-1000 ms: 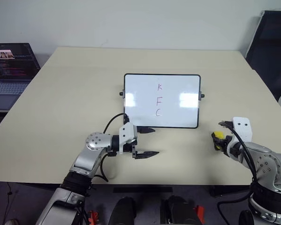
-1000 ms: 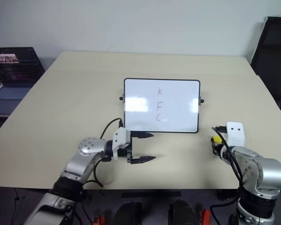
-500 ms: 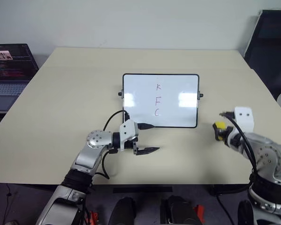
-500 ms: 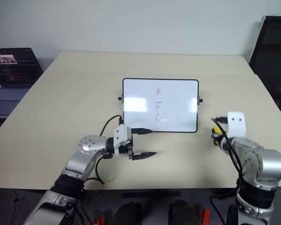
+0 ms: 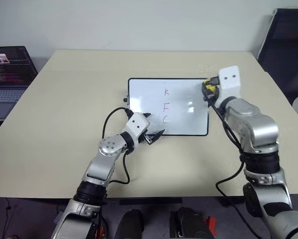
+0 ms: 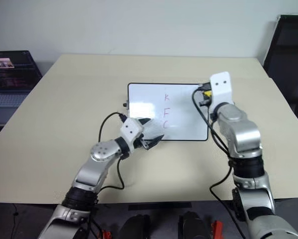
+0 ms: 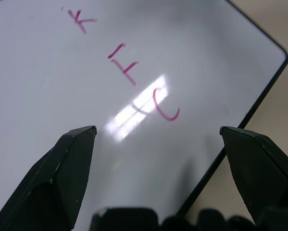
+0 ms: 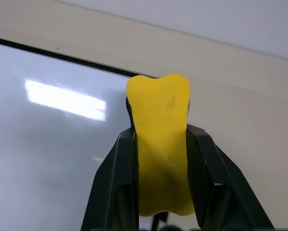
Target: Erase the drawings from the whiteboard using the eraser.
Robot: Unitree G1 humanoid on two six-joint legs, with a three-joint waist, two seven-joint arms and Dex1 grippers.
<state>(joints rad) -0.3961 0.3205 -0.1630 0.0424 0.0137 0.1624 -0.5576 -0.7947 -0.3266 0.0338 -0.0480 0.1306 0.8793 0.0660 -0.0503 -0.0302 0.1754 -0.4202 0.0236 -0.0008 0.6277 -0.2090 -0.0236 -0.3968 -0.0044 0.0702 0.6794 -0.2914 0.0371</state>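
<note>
The whiteboard (image 5: 149,97) lies flat at the table's middle. Its drawings (image 5: 166,105), the reddish letters K, F and C in a column, show close up in the left wrist view as drawings (image 7: 127,65). My right gripper (image 5: 208,88) hovers at the board's far right corner, shut on the yellow eraser (image 8: 159,139), whose end sticks out past the fingertips. My left gripper (image 5: 153,133) is open at the board's near edge, left of the letters, pointing across the board; its fingers (image 7: 76,149) have nothing between them.
An open laptop (image 5: 9,69) sits off the table's far left. A black chair (image 5: 288,50) stands beyond the right edge. The beige table (image 5: 69,109) has bare room on both sides of the board.
My right arm rose from the table's near right and swung left to the board's far right corner, still holding the eraser. My left gripper moved forward and turned toward the board's near edge.
</note>
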